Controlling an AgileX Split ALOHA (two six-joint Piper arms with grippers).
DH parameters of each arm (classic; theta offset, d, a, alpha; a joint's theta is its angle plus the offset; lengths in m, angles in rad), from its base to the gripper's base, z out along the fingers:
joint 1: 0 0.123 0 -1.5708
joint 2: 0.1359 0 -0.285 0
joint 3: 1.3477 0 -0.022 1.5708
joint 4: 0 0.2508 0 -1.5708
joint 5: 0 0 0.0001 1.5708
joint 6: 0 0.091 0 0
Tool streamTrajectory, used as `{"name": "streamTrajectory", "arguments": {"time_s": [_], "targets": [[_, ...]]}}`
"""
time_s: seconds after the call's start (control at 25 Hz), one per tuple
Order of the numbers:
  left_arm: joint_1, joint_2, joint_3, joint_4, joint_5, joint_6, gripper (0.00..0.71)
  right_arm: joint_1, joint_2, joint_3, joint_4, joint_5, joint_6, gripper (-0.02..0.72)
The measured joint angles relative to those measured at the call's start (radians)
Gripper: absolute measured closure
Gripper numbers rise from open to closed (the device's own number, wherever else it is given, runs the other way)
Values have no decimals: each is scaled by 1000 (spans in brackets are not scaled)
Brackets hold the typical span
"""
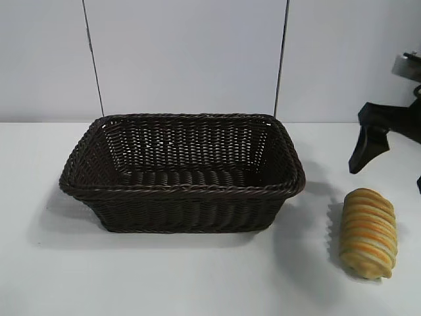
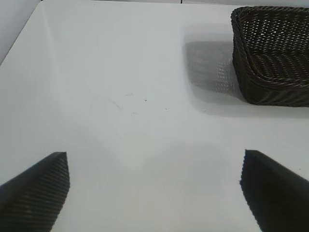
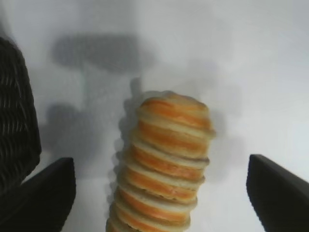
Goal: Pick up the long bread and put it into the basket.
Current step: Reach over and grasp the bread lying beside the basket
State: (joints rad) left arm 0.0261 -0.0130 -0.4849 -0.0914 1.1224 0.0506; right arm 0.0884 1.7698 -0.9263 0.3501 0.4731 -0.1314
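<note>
One oblong golden long bread point(image 1: 368, 233) with orange-brown ridges lies, seemingly untouched, beneath the right tool's point(image 3: 161, 193) spread fingers.

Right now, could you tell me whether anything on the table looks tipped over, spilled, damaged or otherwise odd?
Nothing stands out. The basket sits upright and empty on the table, its rim intact. The long bread lies whole on the table beside it, apart from it. The right gripper is open above the bread; the left gripper is open over bare table.
</note>
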Motion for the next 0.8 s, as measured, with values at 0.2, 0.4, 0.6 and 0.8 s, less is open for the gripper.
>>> {"name": "streamTrajectory", "arguments": {"time_s": [0.2,0.4,0.6,0.8], "targets": [[0,0,2,-59,0,0,15,0,0,0,-51,3,23,21],[0,0,2,-48,0,6,15,0,0,0,-95,0,56,21],[0,0,2,-24,0,8,15,0,0,0,-107,-1,59,21],[0,0,2,-10,0,8,15,0,0,0,-137,1,88,21]]}}
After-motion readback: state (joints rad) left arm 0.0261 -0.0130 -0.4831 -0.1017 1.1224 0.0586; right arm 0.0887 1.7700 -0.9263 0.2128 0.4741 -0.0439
